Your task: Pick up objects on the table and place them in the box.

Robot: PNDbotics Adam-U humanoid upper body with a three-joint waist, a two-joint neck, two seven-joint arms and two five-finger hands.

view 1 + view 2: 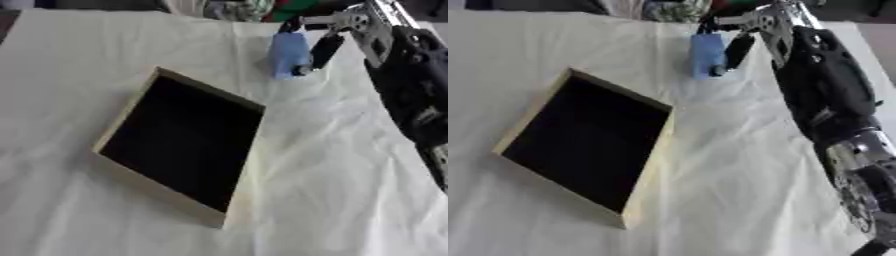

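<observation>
The robot's black and silver right hand [337, 35] reaches in from the far right, its fingers curled around a small pale blue block-shaped object [289, 54] held upright at the far side of the table [350, 190], which is draped in a wrinkled white cloth. The blue object sits just beyond the far right corner of a shallow rectangular wooden box [243, 170] with pale sides and a dark interior, which lies askew near the middle of the cloth, a little to the left. Whether the blue object touches the cloth cannot be told. The dark right forearm [824, 85] stretches along the right edge. A heap of coloured fabric [254, 9] lies beyond the table's far edge.
</observation>
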